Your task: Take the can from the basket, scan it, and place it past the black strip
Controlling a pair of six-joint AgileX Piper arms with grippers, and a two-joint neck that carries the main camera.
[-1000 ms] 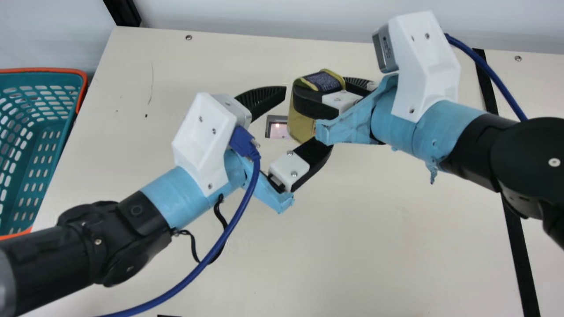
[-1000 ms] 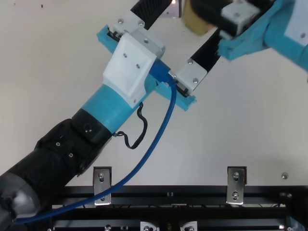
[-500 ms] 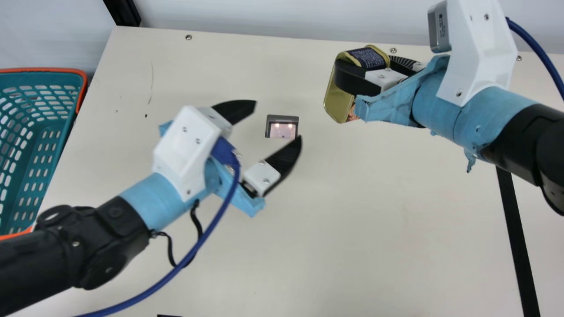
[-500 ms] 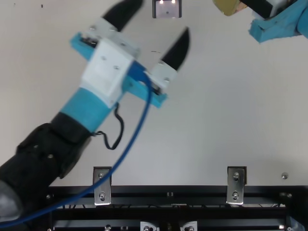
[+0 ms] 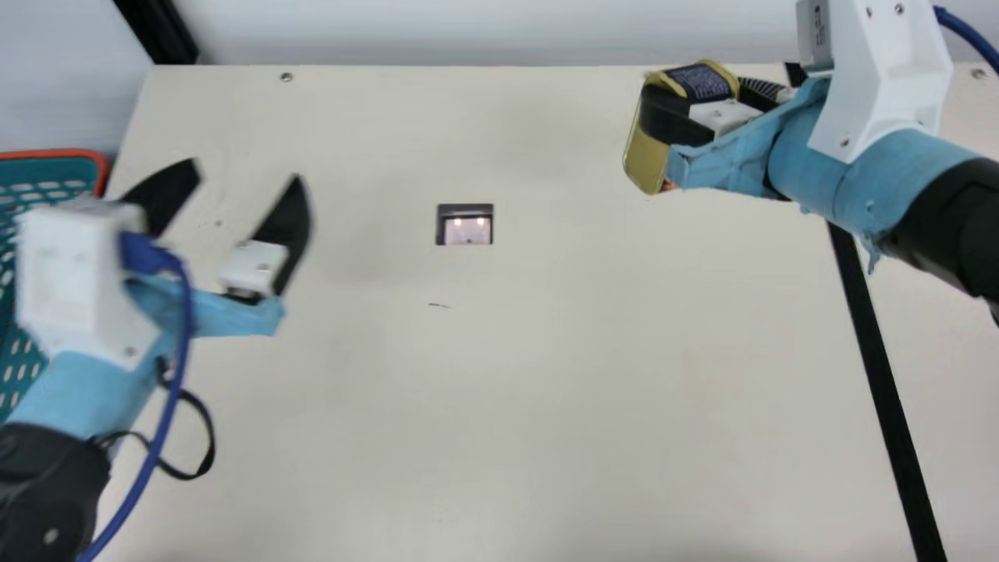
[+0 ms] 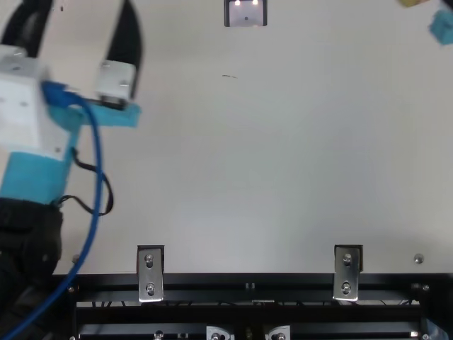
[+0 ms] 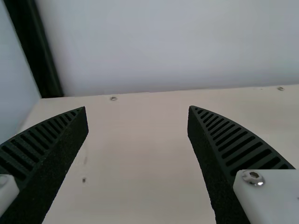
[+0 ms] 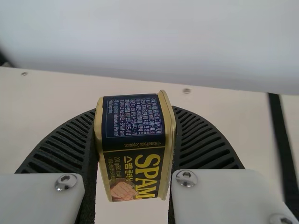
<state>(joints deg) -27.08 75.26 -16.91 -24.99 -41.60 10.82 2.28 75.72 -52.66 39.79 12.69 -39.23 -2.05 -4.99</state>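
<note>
Gold can (image 5: 646,160), clamped in the right pincer (image 8: 134,109), has moved from scanner (image 5: 466,230) toward strip (image 5: 874,343); placing remains. Left pincer (image 5: 246,168), spread apart, has retreated basketward.

Black joints (image 5: 55,492), light-blue wraps (image 5: 86,390), angular white housings (image 5: 886,82), round screws (image 5: 844,142), blue cables (image 5: 160,429), thin black cord (left) (image 5: 209,429), ribbed black fingers (image 7: 238,144)

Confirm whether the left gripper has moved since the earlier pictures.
Yes. In the main view, the left gripper has moved leftward, well away from the fixed scanner window that its fingers were beside.
</note>
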